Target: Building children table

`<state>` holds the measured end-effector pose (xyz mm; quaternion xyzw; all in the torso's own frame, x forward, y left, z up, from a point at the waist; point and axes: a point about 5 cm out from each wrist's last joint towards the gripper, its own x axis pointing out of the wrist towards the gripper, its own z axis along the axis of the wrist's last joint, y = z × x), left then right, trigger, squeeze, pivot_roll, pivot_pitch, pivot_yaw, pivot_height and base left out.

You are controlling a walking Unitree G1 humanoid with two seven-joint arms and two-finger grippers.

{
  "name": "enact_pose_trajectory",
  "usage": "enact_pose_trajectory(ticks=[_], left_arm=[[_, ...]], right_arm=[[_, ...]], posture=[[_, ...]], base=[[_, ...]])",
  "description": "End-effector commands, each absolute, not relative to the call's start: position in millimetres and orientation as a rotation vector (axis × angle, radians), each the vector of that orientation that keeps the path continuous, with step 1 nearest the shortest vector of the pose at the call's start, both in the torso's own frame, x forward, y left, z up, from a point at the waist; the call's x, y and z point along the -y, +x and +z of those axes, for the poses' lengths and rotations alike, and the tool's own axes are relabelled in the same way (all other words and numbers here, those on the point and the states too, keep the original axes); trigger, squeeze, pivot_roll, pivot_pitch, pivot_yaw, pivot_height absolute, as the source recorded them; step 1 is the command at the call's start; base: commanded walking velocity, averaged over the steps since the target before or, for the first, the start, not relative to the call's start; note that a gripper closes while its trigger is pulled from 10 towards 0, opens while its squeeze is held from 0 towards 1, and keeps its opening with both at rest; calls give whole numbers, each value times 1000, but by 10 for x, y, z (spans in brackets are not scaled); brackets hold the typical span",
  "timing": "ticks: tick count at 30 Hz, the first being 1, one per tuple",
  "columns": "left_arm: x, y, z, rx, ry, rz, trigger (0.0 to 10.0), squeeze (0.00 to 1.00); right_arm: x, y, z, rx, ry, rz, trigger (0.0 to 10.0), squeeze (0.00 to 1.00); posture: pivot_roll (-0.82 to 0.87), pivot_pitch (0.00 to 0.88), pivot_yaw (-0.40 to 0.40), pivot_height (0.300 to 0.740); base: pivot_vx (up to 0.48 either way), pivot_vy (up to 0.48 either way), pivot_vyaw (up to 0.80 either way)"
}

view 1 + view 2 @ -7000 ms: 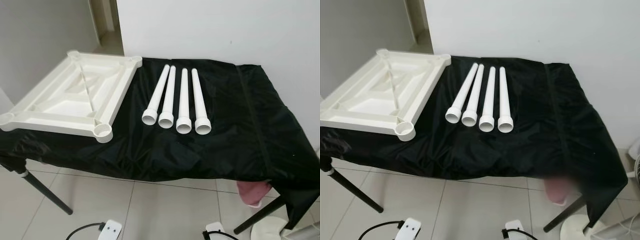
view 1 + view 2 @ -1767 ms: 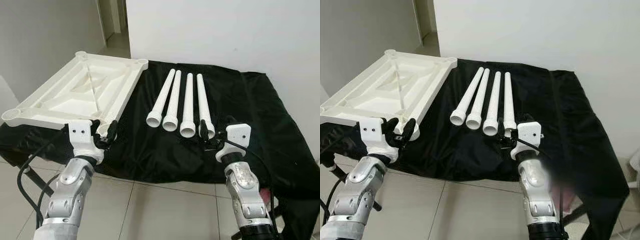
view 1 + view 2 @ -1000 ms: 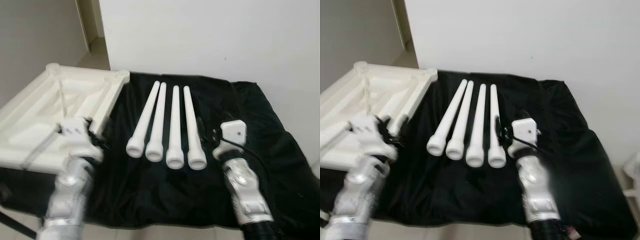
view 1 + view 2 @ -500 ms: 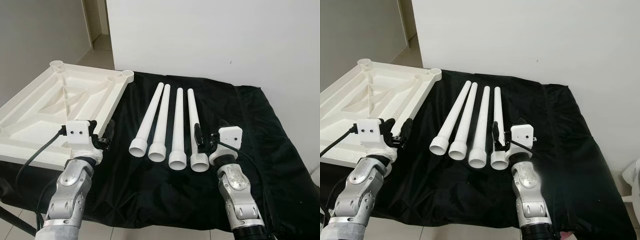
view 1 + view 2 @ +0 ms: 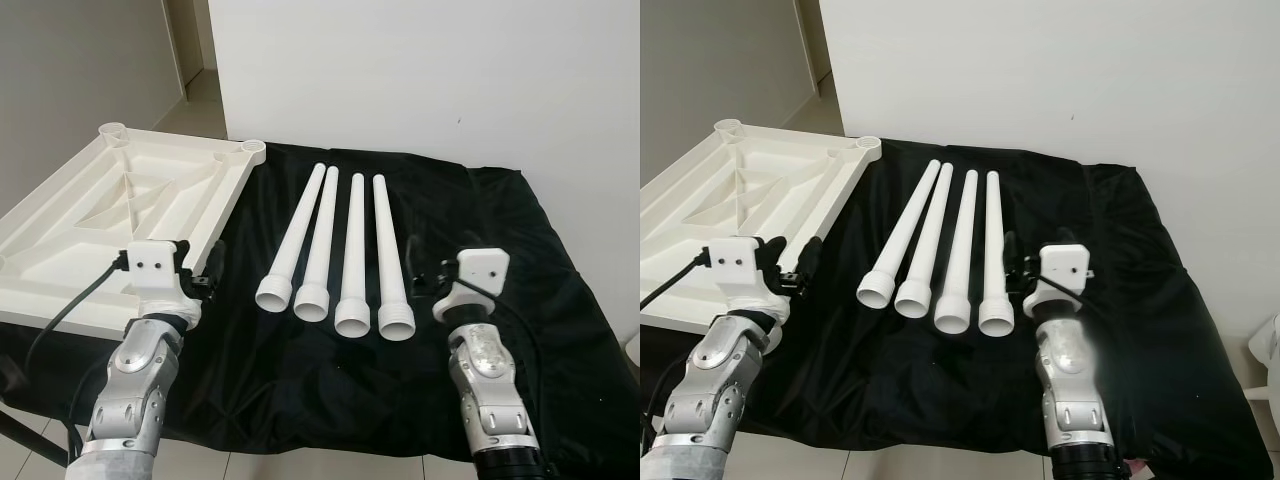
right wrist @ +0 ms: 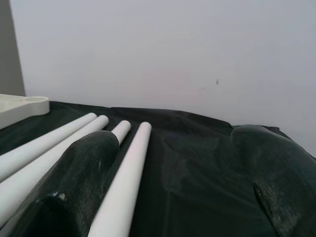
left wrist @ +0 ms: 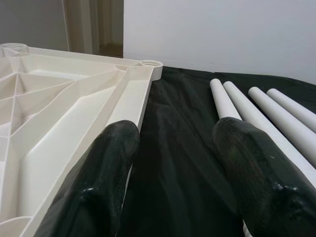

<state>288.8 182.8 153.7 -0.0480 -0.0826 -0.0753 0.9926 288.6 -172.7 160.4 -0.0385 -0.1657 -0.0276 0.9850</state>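
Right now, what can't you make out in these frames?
- Tabletop: near-left corner cut off by the edge of both eye views.
- Left gripper: its wrist housing hides part of one finger in the eye views.
- Legs: wide socket ends fall below the frame in the right wrist view.
- Black cloth hides the surface beneath.

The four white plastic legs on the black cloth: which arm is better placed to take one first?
Probably the right. Its tool hovers open just beside the rightmost white plastic leg, while the left tool sits by the upturned cream tabletop.
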Motion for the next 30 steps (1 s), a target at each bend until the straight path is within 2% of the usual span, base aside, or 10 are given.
enact_pose_trajectory(ticks=[1, 30], left_arm=[[-1832, 2880, 1503, 145, -95, -168, 10000, 0], [-1828, 2915, 1499, 138, -93, -177, 10000, 0]], right_arm=[[1747, 2886, 1612, 337, -77, -64, 10000, 0], [1753, 2867, 1575, 335, -72, -81, 10000, 0]], posture=[[-24, 9, 19, 740], [-35, 8, 26, 740]], base=[[0, 270, 0], [0, 363, 0]])
